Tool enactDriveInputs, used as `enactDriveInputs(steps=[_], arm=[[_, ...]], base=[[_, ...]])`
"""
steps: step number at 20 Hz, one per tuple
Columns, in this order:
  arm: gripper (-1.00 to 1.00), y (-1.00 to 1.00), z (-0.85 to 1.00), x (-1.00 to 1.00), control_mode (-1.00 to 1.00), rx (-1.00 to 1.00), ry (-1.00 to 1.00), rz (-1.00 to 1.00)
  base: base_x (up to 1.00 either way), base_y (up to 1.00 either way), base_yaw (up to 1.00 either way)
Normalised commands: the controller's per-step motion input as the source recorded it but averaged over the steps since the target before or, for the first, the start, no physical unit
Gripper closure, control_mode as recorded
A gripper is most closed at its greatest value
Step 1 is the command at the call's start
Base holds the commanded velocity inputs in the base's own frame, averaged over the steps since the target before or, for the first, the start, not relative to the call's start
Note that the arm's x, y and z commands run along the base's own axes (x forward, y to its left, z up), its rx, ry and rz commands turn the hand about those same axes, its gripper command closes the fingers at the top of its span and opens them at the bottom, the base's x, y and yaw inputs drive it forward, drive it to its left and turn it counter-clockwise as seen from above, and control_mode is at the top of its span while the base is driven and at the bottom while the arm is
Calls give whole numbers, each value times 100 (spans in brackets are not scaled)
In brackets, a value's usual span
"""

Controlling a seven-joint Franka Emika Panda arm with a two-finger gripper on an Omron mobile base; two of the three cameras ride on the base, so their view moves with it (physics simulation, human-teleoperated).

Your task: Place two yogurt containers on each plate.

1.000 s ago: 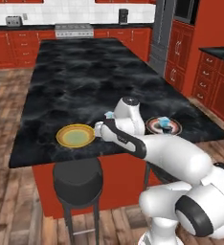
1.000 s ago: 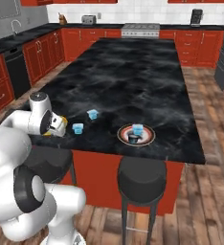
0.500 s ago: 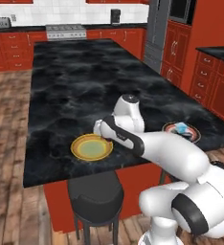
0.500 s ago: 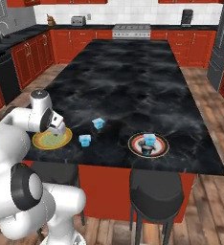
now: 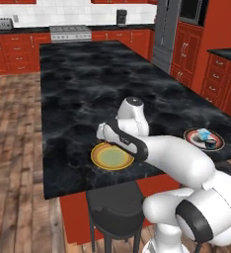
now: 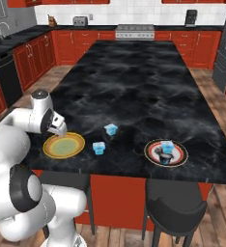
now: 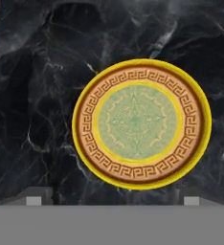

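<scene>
Black marble desk [image 6: 134, 82] among red kitchen cabinets.
From the left: the gripper [image 6: 58, 129] hangs above the yellow-rimmed plate [image 6: 63, 145], fingers [image 7: 33, 196] wide apart and holding nothing. Beside this plate two yogurt containers [image 6: 99, 147] [image 6: 111, 129] stand on the desk. Far right, the orange-rimmed plate [image 6: 178, 155] carries two more containers [image 6: 167, 146].

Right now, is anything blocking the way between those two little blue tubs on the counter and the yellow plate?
Nothing visible does. The two yogurt tubs sit on bare black counter just right of the yellow plate, which is empty. The gripper hangs over the plate's far edge.
</scene>
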Motion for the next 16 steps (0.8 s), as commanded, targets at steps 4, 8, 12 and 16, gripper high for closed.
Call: enactDriveInputs(steps=[4, 8, 12, 16], arm=[[-100, -4, 0, 52, -100, 0, 6, -2], [-100, -69, 0, 81, -100, 2, 14, -10], [-100, -70, 0, 71, -100, -15, 10, -31], [-100, -85, 0, 53, -100, 0, 19, -40]], base=[[19, 0, -1], [0, 0, 0], [0, 0, 0], [0, 0, 0]])
